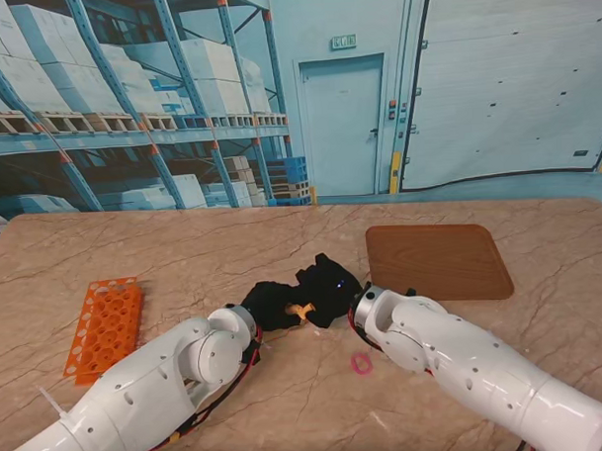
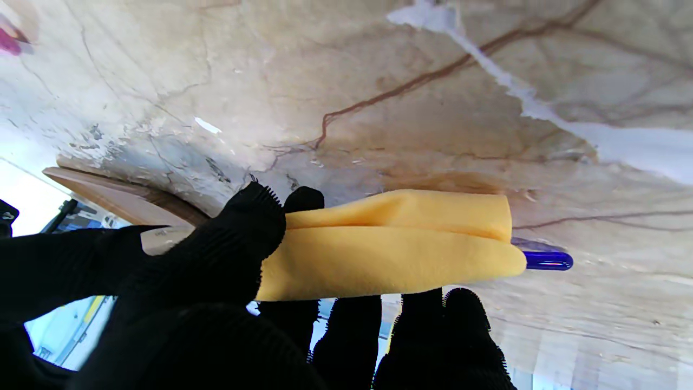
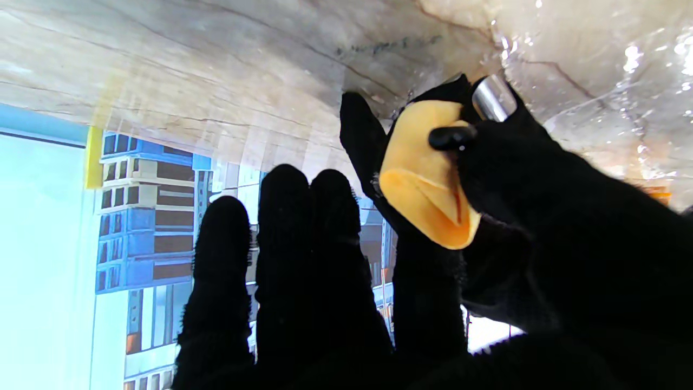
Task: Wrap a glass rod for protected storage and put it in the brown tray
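Yellow soft cloth (image 2: 390, 246) is lying rolled around the glass rod (image 2: 547, 260), whose blue rounded tip is poking out one end. The left hand (image 1: 269, 304) is closing on the roll just over the marble tabletop (image 1: 183, 254); the right hand (image 1: 328, 287) is gripping its other end. The flat brown tray (image 1: 438, 261) is sitting apart, farther right.

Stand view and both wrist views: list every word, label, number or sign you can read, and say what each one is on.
Green sign above the backdrop door: lettering too small to read.
Boxes on the backdrop shelving: no readable print.
Orange rack, brown tray, yellow cloth: no text.
Dark scribble on the table, right wrist view: blurred, unreadable.
Nothing legible anywhere.
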